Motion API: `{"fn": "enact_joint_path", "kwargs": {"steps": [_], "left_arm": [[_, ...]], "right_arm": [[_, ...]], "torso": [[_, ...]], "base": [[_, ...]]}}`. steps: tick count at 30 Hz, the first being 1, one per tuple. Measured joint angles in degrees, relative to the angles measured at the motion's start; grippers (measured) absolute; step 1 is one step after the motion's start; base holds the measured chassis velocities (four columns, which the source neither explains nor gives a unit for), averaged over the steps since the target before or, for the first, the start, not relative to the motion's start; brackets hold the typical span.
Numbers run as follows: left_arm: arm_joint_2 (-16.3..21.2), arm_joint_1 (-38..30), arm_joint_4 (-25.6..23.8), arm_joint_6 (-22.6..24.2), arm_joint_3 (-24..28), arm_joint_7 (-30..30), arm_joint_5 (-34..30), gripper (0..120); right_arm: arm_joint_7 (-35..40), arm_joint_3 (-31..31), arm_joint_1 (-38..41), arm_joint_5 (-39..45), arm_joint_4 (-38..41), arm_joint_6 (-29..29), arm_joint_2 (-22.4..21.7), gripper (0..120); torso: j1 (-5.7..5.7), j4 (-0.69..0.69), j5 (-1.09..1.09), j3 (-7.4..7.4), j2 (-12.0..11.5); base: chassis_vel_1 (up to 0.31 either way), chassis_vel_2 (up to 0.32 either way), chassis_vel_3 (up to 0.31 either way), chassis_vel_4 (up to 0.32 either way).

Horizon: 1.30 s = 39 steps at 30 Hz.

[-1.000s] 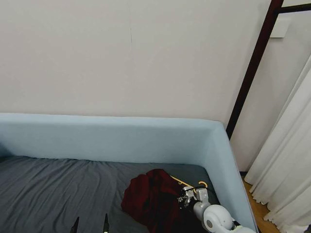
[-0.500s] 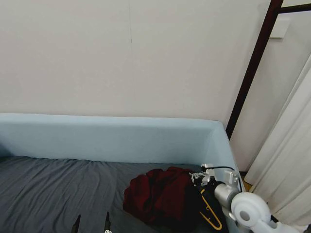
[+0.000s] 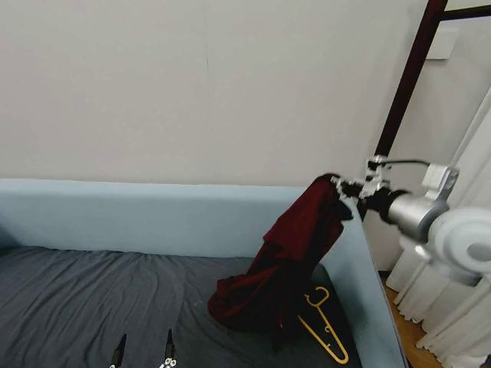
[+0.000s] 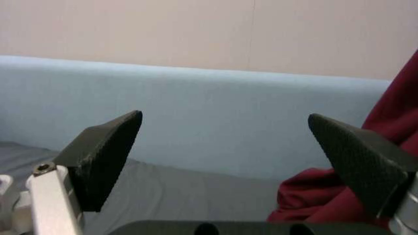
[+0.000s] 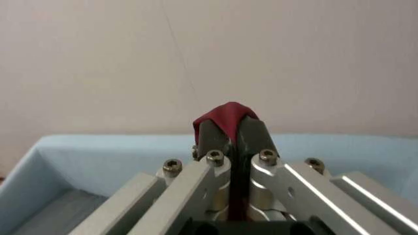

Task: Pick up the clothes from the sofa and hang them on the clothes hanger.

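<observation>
Now garment (image 3: 295, 245) is pinched by right gripper (image 3: 339, 185) over sofa's (image 3: 153, 218) right end — hem must be lifted clear; left gripper (image 3: 143, 353) idle over seat, spread.

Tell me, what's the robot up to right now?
Right gripper shut on red garment, held high, tail down on sofa. Left gripper open, low over seat. Yellow hanger lying beside garment.

R pincer (image 3: 338, 186) up high, clamped; L pincer (image 3: 143, 354) low, fingers apart.
</observation>
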Motion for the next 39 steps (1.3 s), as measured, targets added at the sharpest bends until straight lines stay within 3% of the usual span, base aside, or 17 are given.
{"fn": "enact_joint_path", "kwargs": {"steps": [9,17,21,26,29,31,32,34,39], "left_arm": [[0.14,0.03,-0.25,0.19,-0.15,-0.06,-0.40,100],[0.52,0.19,0.28,0.04,-0.59,-0.38,-1.26,100],[0.74,0.52,0.85,-0.49,-1.33,-0.84,-2.12,100],[0.80,0.61,0.95,-0.54,-2.24,-1.03,-2.77,100],[0.74,0.57,1.02,-0.51,-2.73,-1.11,-3.02,100],[0.40,0.55,1.27,-0.47,-2.79,-1.15,-3.02,100],[0.40,0.55,1.27,-0.47,-2.79,-1.15,-3.02,100],[0.06,0.68,1.57,-0.62,-3.00,-1.20,-3.02,100],[-0.50,1.01,2.14,-1.37,-3.26,-1.25,-3.07,100]], "right_arm": [[1.87,-1.63,12.50,8.49,-0.80,-1.31,-4.48,0],[1.45,-3.64,11.10,6.97,0.28,-1.81,-2.10,0],[-0.90,-7.67,-0.49,-3.37,0.27,-2.92,3.99,0],[-1.75,-12.94,-8.02,-11.12,-0.28,-3.49,9.14,0],[-5.59,-19.50,-12.96,-24.12,-5.61,-3.52,16.10,0],[-7.29,-22.70,-15.01,-31.22,-11.23,-2.90,21.20,0],[-7.29,-22.70,-15.01,-31.22,-11.23,-2.90,21.20,0],[-7.83,-25.71,-15.56,-35.08,-16.37,-2.38,25.57,0],[-6.88,-31.59,-13.37,-36.42,-21.57,-1.76,31.38,0]], "torso": [[0.00,-0.01,-0.01,0.00,0.00],[0.00,-0.01,-0.03,-0.01,0.01],[0.00,0.00,-0.02,0.00,0.00],[0.00,0.00,-0.01,0.00,0.00],[0.00,0.00,-0.02,0.00,0.00],[0.00,0.00,-0.02,0.00,0.00],[0.00,0.00,-0.02,0.00,0.00],[0.00,0.00,-0.01,0.01,0.00],[0.00,0.00,-0.03,0.00,0.00]], "base": [[0.000,0.000,0.000,0.000],[0.000,0.000,0.000,0.000],[0.000,0.000,0.000,0.000],[0.000,0.000,0.000,0.000],[0.000,0.000,0.000,0.000],[0.000,0.000,0.000,0.000],[0.000,0.000,0.000,0.000],[0.000,0.000,0.000,0.000],[0.000,0.000,0.000,0.000]]}}
